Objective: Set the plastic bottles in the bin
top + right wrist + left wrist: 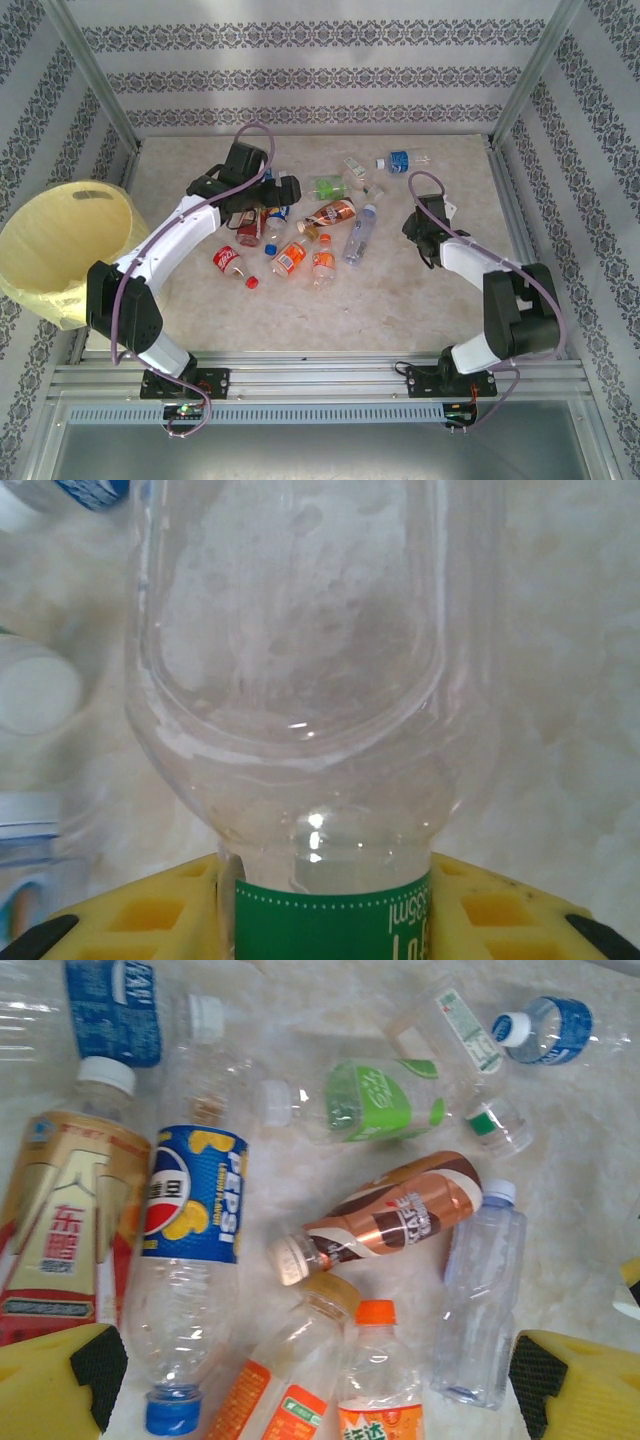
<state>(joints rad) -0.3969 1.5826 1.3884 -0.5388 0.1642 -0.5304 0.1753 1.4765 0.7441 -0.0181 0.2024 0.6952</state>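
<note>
BOTTLE CLEAR-UP, MID-PICK: The right arm [470, 265] has its right jaws pinched on a clear bottle [300, 660]. They clamp across the narrower section wrapped in a green label, and the wider see-through body juts out ahead over the bench [380, 310]. Opposite, the left arm [170, 225] hangs above the main pile of plastic bottles w/ its left jaws spread wide and nothing btwn them.

Below it lie a Pepsi bottle [190, 1250], a brown coffee bottle [400, 1215], a green-label bottle [375, 1100], an unlabelled clear bottle [480, 1290] and an orange-cap bottle [375, 1385], packed close, several touching. A red-label bottle [228, 260] lies at the pile's near-left side, and a blue-label bottle [400, 158] sits apart toward the far edge. The bin [95, 215] stands tilted just beside the bench's left edge, well apart from the right arm.

Handling, as judged from the scene:
- The bottles look empty, so prob. very light.
- Walls are thin and likely to dent under a hard squeeze.
- The smooth round sides look slick, apt to roll on the bench or squirt from a loose pinch.

Best hold appears to be across the body at the label band or just under the shoulder, where the plastic should be stiffer, w/ the jaws square to the long axis. The cap end is prob. stiffest but a small target. In the crowded middle, an outlying bottle w/ room either side looks the safer pick
</note>
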